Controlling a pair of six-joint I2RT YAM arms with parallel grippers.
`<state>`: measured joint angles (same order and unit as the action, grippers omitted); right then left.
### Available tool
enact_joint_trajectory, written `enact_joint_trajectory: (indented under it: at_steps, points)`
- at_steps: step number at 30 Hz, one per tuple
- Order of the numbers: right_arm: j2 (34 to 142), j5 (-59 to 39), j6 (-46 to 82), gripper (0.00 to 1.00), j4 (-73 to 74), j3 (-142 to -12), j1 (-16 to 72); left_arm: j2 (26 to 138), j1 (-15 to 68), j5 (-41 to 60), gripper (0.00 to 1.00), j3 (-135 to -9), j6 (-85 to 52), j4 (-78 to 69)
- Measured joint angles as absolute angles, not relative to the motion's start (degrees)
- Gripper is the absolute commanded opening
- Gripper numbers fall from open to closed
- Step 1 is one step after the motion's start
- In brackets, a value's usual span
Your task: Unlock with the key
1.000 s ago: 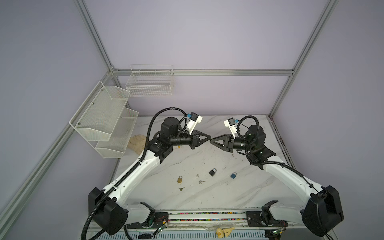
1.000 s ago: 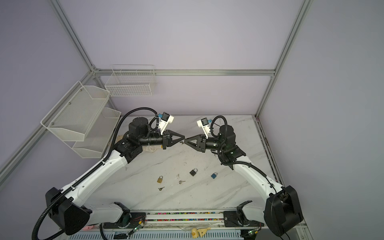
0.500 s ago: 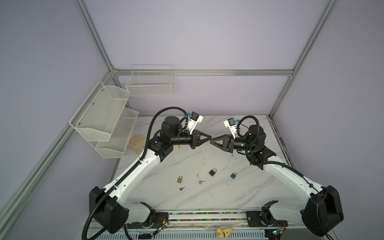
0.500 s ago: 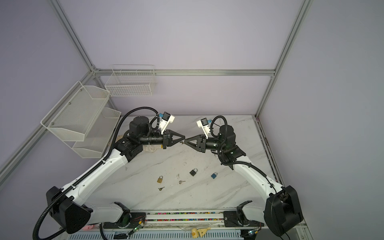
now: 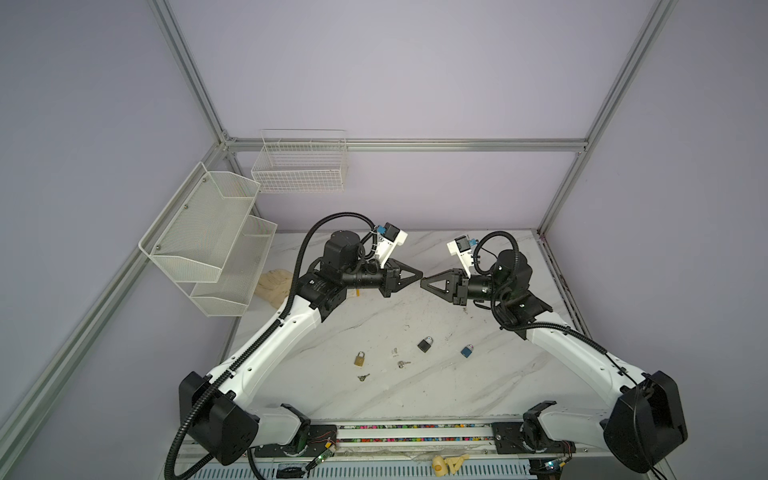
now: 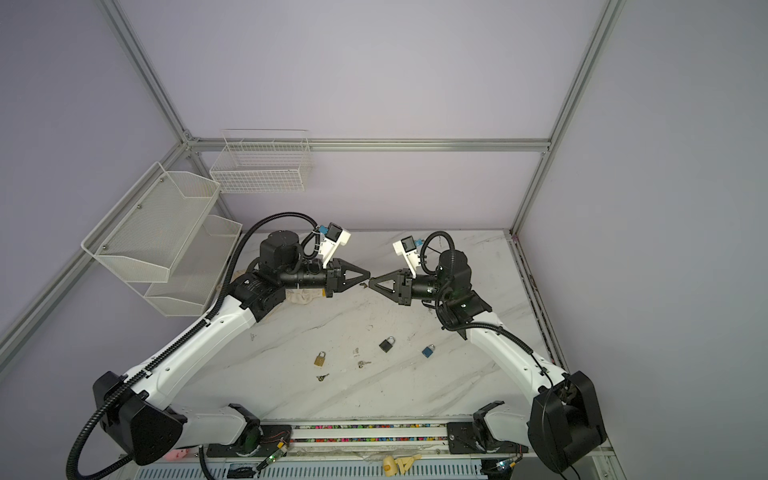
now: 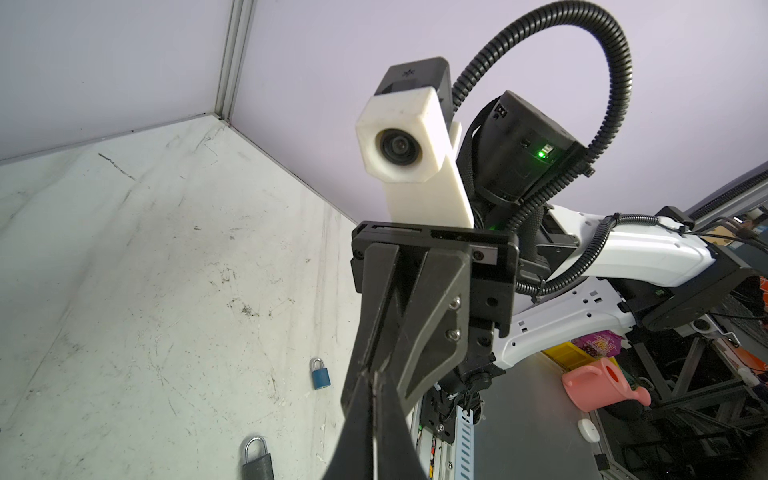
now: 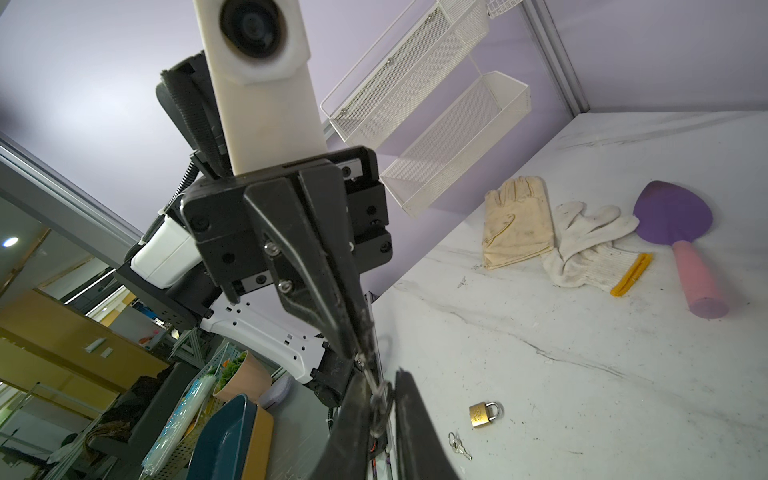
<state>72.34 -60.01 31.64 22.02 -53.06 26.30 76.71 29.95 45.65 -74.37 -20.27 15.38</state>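
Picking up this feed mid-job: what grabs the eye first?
Tip to tip in mid-air, the left gripper pinches a small key and the right gripper stands slightly open around it. A brass padlock, a black padlock and a blue padlock lie in a row on the marble table.

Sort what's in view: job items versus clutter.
Job: key ring in left gripper; brass padlock; black padlock; blue padlock; loose keys.
Clutter: gloves; purple spatula; yellow piece; wire shelves.
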Motion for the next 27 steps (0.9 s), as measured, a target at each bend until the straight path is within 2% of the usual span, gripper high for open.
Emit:
enact_joint_trajectory:
  at_steps: [9, 18, 27]
  points:
    - [72.3, -60.0, 31.6, 0.17, 22.0, -53.8, 26.3, 76.7, 30.0, 45.8, 0.00, -74.8, -19.1, 16.4]
    - [72.4, -60.1, 31.6, 0.11, 21.8, -53.8, 26.3, 77.3, 30.0, 45.7, 0.00, -75.5, -18.5, 17.8]
    - [72.3, -60.3, 31.6, 0.14, 21.8, -53.8, 26.3, 77.4, 30.0, 45.6, 0.00, -76.2, -18.3, 18.9]
